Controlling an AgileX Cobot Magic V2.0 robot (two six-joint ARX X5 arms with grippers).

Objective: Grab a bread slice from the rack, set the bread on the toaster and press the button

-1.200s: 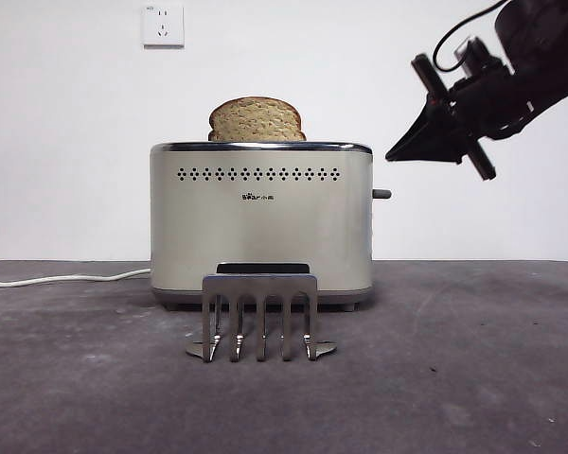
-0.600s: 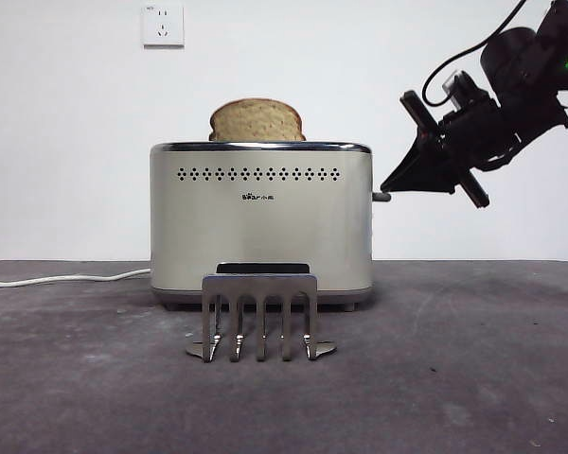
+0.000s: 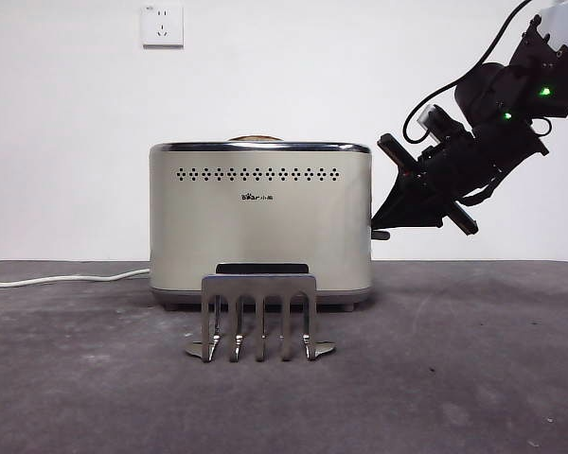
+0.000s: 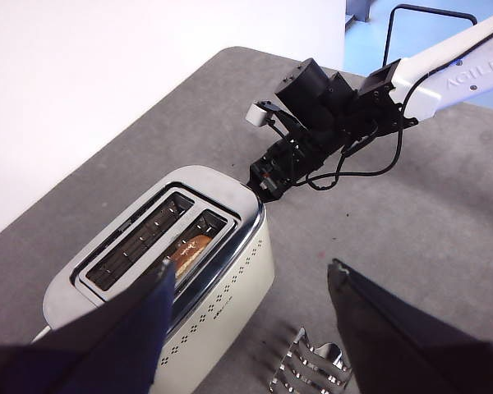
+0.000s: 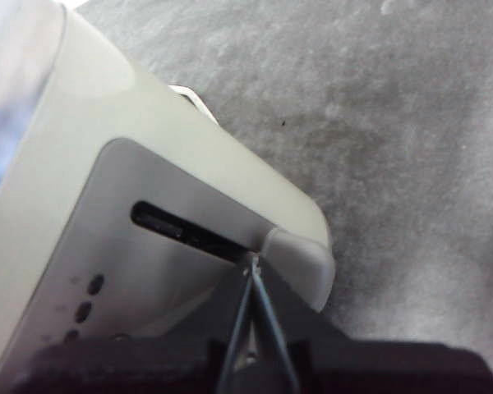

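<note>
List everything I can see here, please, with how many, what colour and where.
toaster: one, cream-beige with a chrome top rim, at the middle of the table.
slice of bread: one, tan-brown, sunk in the toaster's slot; only its top shows.
button: one, dark grey, low on the toaster's narrow side.
rack: one, brushed steel, in front of the toaster, holding nothing.
cord: one, white, lying on the table beside the toaster.
wall socket: one, white, on the wall above.
table: one, dark grey.
right gripper: black, jaws shut, tip on the button.
left gripper: black, jaws open, above the toaster and rack.
</note>
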